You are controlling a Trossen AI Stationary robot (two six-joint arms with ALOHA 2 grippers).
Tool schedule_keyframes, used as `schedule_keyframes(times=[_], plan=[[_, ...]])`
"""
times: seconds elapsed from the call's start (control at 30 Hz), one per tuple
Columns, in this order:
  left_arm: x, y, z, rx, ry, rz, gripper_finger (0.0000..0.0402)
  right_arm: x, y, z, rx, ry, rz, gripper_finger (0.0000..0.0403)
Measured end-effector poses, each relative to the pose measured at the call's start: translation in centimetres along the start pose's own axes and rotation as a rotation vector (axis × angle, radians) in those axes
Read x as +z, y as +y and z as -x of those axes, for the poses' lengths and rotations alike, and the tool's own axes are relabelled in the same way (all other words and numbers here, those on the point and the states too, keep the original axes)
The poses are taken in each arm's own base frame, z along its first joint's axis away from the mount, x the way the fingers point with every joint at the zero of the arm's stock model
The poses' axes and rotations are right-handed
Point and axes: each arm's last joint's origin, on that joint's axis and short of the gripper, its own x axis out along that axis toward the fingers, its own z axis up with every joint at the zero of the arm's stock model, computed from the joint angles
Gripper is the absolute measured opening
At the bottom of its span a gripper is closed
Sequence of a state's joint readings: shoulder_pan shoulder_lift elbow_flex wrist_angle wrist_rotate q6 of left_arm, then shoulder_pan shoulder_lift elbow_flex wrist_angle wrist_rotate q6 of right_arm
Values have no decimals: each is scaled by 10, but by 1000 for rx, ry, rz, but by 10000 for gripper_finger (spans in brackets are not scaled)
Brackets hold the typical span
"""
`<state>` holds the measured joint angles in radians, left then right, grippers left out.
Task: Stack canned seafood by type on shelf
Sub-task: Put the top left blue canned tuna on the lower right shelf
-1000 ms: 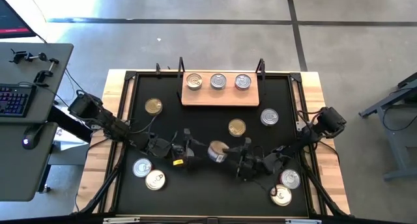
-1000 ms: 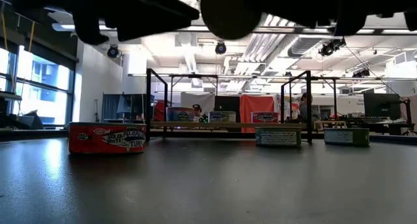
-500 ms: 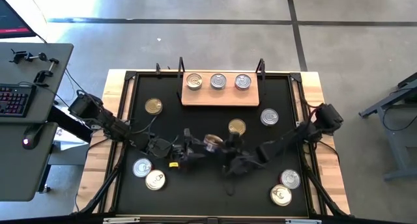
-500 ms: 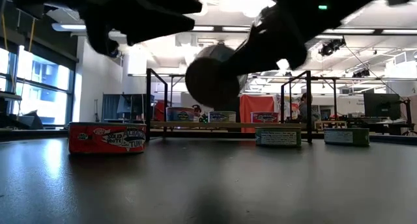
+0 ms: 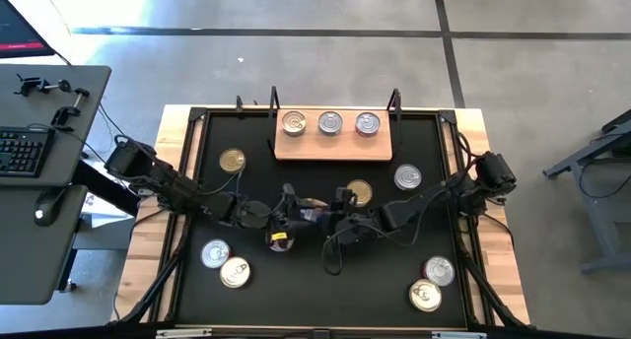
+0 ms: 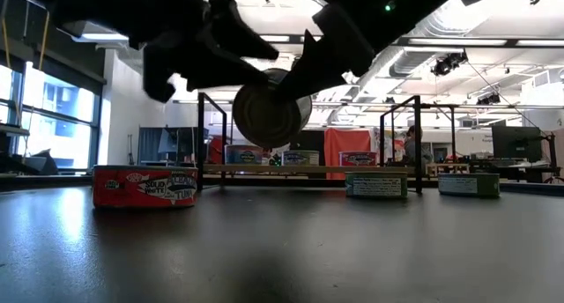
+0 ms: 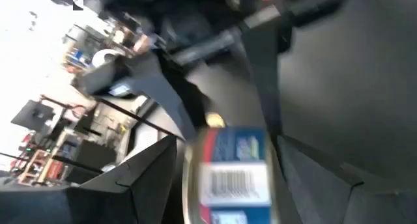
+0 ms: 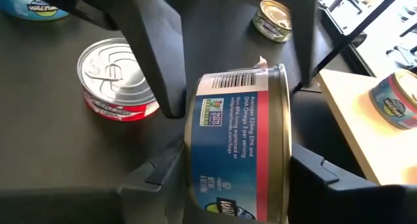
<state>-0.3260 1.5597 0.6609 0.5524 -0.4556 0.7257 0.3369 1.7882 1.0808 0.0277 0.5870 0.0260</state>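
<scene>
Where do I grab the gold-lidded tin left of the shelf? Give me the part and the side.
Its low side wall, from straight above: the gold-lidded tin lies flat, lid up, alone on the mat, leaving room for fingers on either side. The left gripper is nearer, but meets the right gripper at a held tin mid-mat.

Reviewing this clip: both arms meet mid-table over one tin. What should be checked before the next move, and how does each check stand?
1. Held tin off the mat: ok, it hangs in the air in the low view.
2. Right gripper grip: ok, fingers on both sides of the tin.
3. Left gripper closed on the tin: cannot tell, its fingers straddle it.
4. Shelf has stacking room: ok, three single tins with bare tops.
5. Matching type on the shelf: cannot tell.
</scene>
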Motion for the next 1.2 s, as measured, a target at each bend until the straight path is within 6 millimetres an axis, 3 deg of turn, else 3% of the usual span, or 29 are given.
schedule_keyframes(times=[0.37, 0.53, 0.6, 0.73, 0.87, 1.0, 1.07, 1.2], plan=[[-12, 2, -4, -28, 79, 35, 255, 3, 0, -1, 41, -27, -16, 168], [-12, 1, -5, -63, 50, 75, 210, 3, 0, -1, 44, -30, -13, 168], [-12, 1, -5, -66, 45, 104, 176, 3, 0, 0, 36, -29, -9, 181], [-13, 1, -4, -66, 56, 151, 173, 3, 0, 0, 51, -23, -13, 236], [-14, 4, 5, -15, 83, 171, 173, 2, -4, 23, 41, 47, -21, 261], [-23, 13, 25, 14, -47, 258, 173, -29, 3, 37, -22, 26, 7, 260], [-30, 16, 37, -14, -187, 313, 173, -49, 7, 38, -35, -58, -6, 258], [-49, 21, 57, -52, -473, 358, 173, -66, 3, 31, -42, -355, -81, 258]])
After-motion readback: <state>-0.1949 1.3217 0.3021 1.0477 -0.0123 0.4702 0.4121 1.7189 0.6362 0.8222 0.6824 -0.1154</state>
